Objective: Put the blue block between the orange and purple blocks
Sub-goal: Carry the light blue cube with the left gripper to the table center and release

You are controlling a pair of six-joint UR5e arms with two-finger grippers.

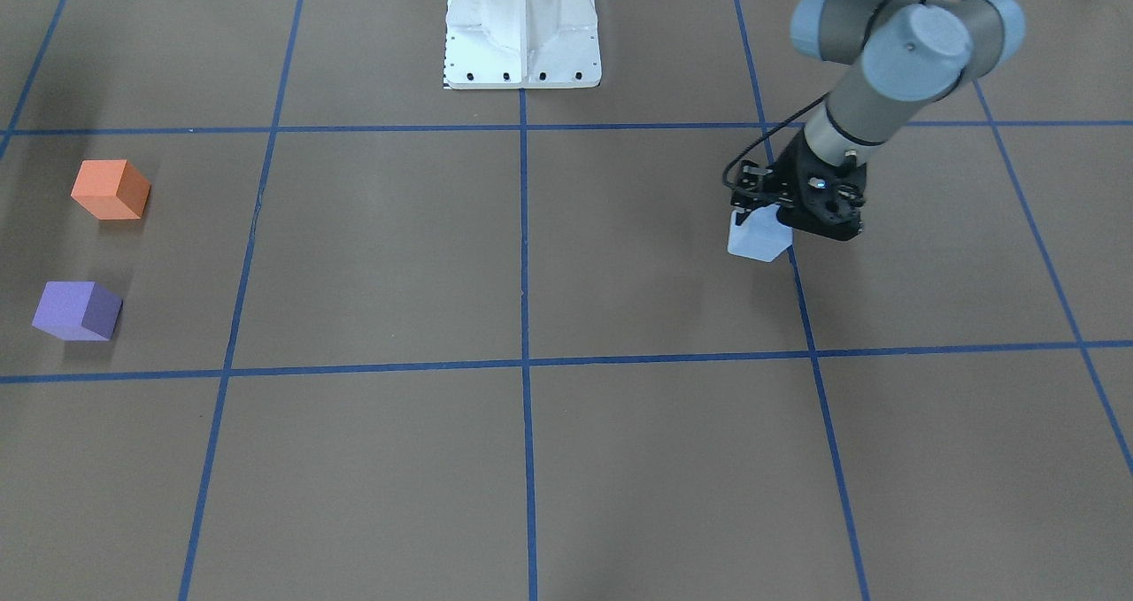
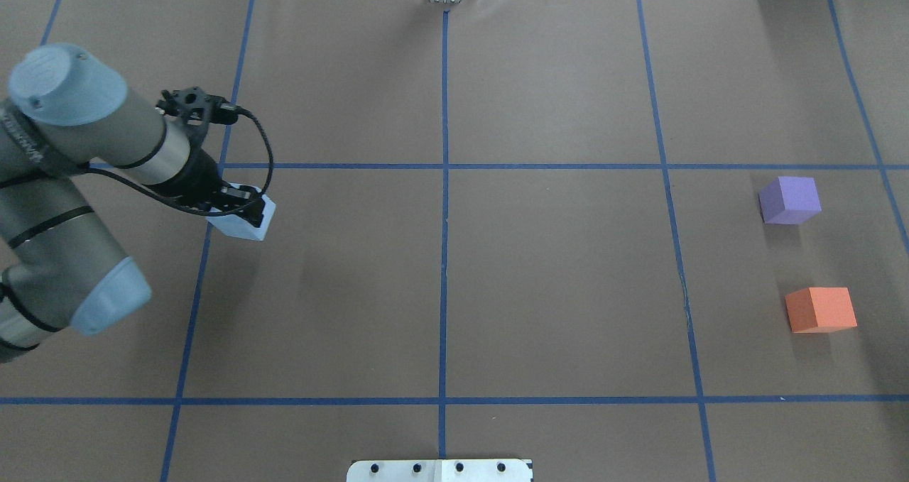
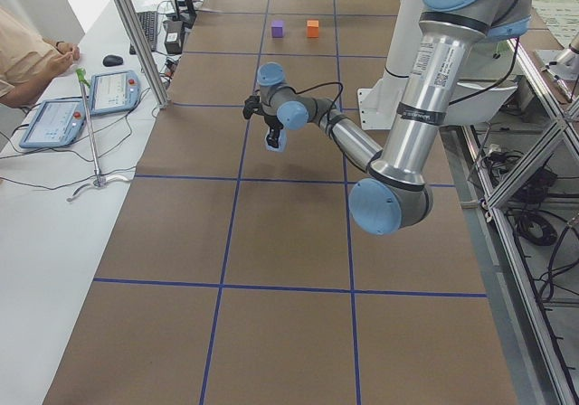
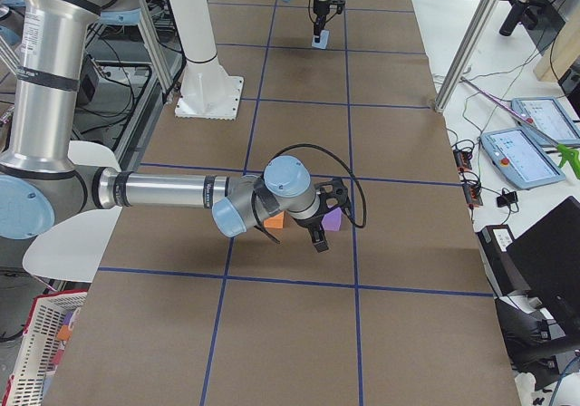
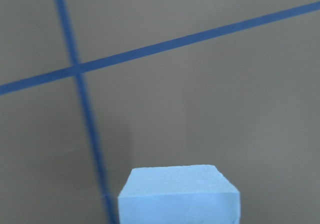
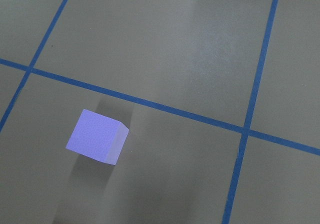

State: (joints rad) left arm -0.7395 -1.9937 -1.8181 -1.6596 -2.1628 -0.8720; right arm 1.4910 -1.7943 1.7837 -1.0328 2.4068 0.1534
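Note:
The light blue block (image 2: 246, 225) is held in my left gripper (image 2: 240, 209), which is shut on it at the table's left side; it also shows in the front view (image 1: 759, 238) and fills the bottom of the left wrist view (image 5: 178, 196). The purple block (image 2: 790, 200) and the orange block (image 2: 820, 309) sit far right, with a bare gap between them. My right gripper (image 4: 317, 236) hangs above these two blocks and shows only in the right side view, and it is open. The right wrist view shows the purple block (image 6: 97, 136).
The white robot pedestal (image 1: 522, 26) stands at the table's robot-side edge. Blue tape lines (image 2: 444, 184) grid the brown table. An operator (image 3: 27, 57) and tablets (image 3: 86, 102) are beside the table's far long edge.

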